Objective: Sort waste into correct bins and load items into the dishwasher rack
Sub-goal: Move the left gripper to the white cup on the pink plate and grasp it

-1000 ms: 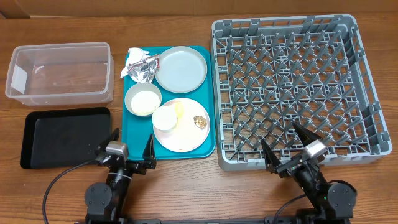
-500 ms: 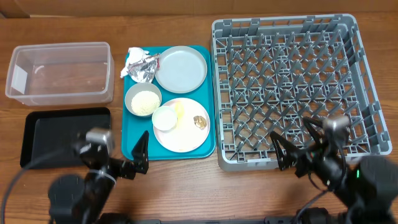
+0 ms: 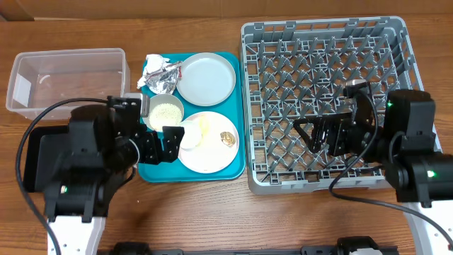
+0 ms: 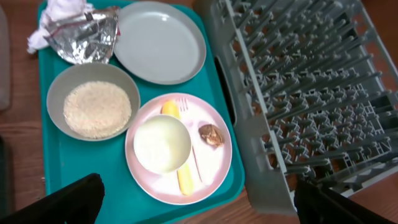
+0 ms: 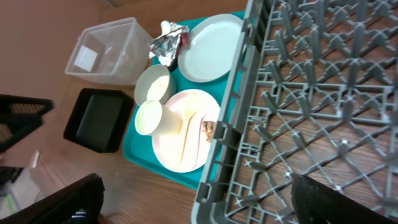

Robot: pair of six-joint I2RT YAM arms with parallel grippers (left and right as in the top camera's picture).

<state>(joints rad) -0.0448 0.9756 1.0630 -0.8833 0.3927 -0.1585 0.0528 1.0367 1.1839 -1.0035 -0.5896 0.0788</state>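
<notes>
**First Pick: White Cup**

Left gripper (image 3: 163,144) and right gripper (image 3: 315,134): fingers spread, empty. White cup (image 4: 161,144) stands on the whitish-pink plate (image 4: 214,165), against the yellow utensil (image 4: 184,180). Recommended: straddle the cup wall, lift straight up.

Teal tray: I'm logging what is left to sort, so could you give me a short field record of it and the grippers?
tray: teal tray, beside the rack
waste: foil wrapper and napkin at one corner; rice in the bowl; brown morsel on the pink plate
dishes: grey plate bare; cup and utensils on the pink plate
grippers: left gripper open, right gripper open, both holding nothing
</notes>
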